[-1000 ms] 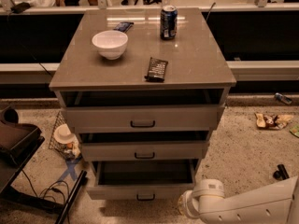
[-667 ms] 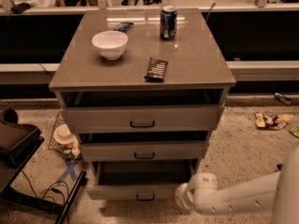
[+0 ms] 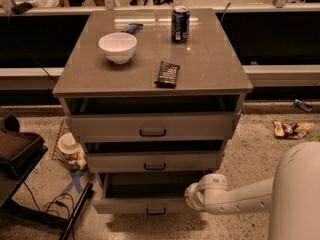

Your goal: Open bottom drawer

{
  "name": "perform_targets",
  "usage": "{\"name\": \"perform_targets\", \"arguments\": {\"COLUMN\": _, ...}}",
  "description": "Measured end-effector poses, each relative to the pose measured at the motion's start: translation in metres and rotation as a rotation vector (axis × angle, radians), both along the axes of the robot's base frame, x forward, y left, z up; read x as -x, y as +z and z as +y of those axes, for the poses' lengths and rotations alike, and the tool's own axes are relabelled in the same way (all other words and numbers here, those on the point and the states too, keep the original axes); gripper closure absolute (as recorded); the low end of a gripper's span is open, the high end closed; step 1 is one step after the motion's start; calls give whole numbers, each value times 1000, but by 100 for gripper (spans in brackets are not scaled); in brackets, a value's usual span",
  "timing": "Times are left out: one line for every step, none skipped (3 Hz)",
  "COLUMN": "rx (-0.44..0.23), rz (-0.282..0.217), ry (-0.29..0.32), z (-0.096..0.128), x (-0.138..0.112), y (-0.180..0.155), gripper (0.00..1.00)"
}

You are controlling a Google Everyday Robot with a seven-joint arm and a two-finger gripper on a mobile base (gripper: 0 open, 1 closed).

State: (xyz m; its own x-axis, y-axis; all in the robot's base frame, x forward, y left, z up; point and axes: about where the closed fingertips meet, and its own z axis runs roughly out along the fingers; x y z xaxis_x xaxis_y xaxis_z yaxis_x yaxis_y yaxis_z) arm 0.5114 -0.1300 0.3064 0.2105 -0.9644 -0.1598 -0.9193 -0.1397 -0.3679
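Observation:
The bottom drawer [image 3: 125, 205] is the lowest of three grey-beige drawers in the cabinet. It stands pulled out a little, and its dark shallow tray shows behind the front panel. Its small black handle [image 3: 156, 212] is at the panel's centre. My gripper [image 3: 190, 197] is at the end of the white arm [image 3: 235, 199], which reaches in from the lower right. It sits against the right end of the bottom drawer's front, to the right of the handle. The rounded wrist hides the gripper's tip.
The middle drawer [image 3: 155, 161] and top drawer [image 3: 152, 126] also stand slightly out. On the cabinet top are a white bowl [image 3: 118, 47], a soda can [image 3: 180, 23] and a dark snack bar [image 3: 167, 74]. A wire basket [image 3: 67, 149], cables and a black stand are at the left. Litter [image 3: 290, 129] lies on the floor at the right.
The arm's end has moved left and slightly up, from beside the cabinet's lower right to the right end of the bottom drawer's front. The drawers look unchanged.

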Motion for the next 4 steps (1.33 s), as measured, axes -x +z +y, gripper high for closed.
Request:
{"name": "perform_targets", "arguments": {"rx": -18, "rz": -36, "ry": 3, "z": -3, "x": -26, "y": -15, "gripper": 100}}
{"name": "perform_targets", "arguments": {"rx": -46, "rz": -55, "ry": 1, "z": -5, "x": -50, "y": -35, "gripper": 100}}
{"name": "perform_targets", "arguments": {"rx": -92, "rz": -57, "ry": -29, "z": -11, "x": -84, "y": -65, "gripper": 100}}
{"name": "perform_targets", "arguments": {"rx": -115, "rz": -52, "ry": -77, "z": -23, "x": -96, "y": -80, "gripper": 100}}
